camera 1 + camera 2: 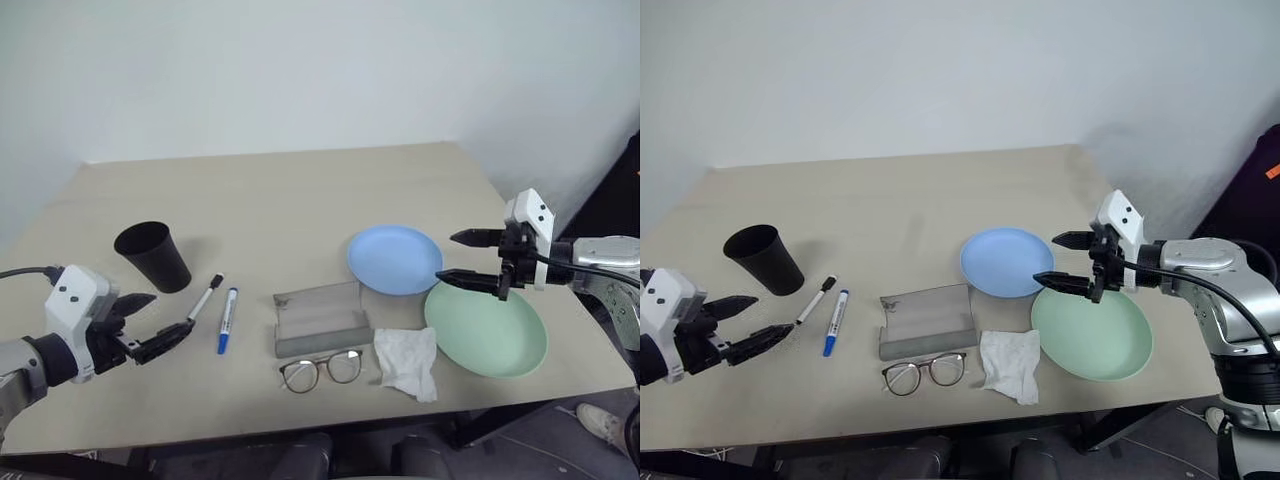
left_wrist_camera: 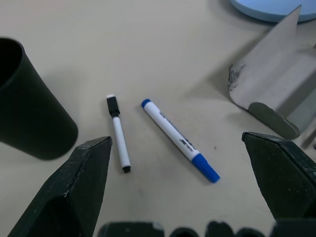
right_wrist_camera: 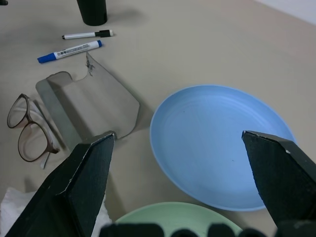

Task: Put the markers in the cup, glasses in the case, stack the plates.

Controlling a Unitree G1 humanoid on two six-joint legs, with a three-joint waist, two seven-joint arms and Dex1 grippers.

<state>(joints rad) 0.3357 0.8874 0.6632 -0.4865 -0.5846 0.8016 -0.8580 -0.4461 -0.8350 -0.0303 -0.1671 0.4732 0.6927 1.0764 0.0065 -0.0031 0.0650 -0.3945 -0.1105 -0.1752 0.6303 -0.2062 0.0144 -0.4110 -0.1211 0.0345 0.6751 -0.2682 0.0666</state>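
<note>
Left hand (image 1: 158, 322) at lower left, fingers apart & empty, aimed at the black-cap marker (image 1: 205, 297) & blue-cap marker (image 1: 228, 319) beside the black cup (image 1: 153, 255). Centre: open grey case (image 1: 320, 318), glasses (image 1: 321, 370) just below. Right hand (image 1: 468, 258) apart over blue plate (image 1: 394, 259) & mint plate (image 1: 486, 329), prob. for stacking.

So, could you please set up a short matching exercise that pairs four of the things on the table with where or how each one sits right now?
Things:
1. cup
2. case
3. glasses
4. green plate

States:
A. lid open, nothing inside
B. lying just in front of the case, near the table's front edge
C. upright, beside the two markers
D. next to the blue plate, under the right gripper

Pairs: 1-C, 2-A, 3-B, 4-D
</note>
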